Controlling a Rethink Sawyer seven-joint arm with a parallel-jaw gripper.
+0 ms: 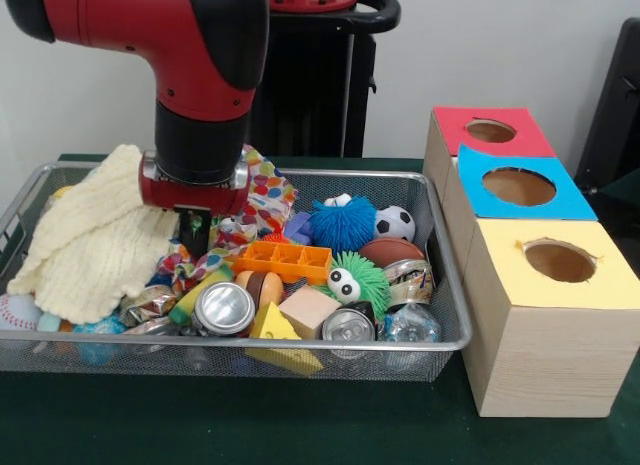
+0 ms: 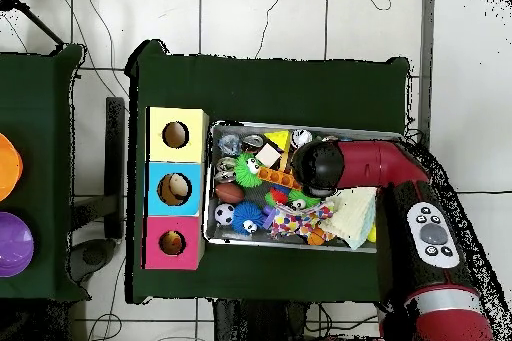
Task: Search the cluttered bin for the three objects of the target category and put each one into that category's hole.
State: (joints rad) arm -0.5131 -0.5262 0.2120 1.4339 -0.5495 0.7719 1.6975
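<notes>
End effector [image 1: 196,230] hangs low in the bin [image 1: 440,285], its dark tip down among the clutter between the cream cloth [image 1: 95,240] and the dotted cloth [image 1: 262,200]; whether it is released or clenched I cannot tell, since the wrist and the cloths hide the tip. Just beside it lie an orange tray [image 1: 284,260], a can [image 1: 224,308], a wooden block [image 1: 309,309] and a yellow wedge [image 1: 277,330]. Farther out sit a blue fuzzy ball [image 1: 341,225], a green fuzzy ball [image 1: 358,278], a soccer ball [image 1: 395,222] and a brown ball [image 1: 390,251], with a second can [image 1: 349,327] at the front wall. A baseball [image 1: 18,313] shows at the opposite end, under the cream cloth's edge.

Beside the bin on the bench [image 1: 240,425] stand three boxes, each with a hole on top: red [image 1: 490,132], blue [image 1: 518,187], yellow [image 1: 559,262]. Nothing shows which category is the target.

Judged from this, the step in hand is the search or a first pick. The next move calls for a clean grip on one item without snagging cloth, then a lift clear of the wall toward the matching hole.
</notes>
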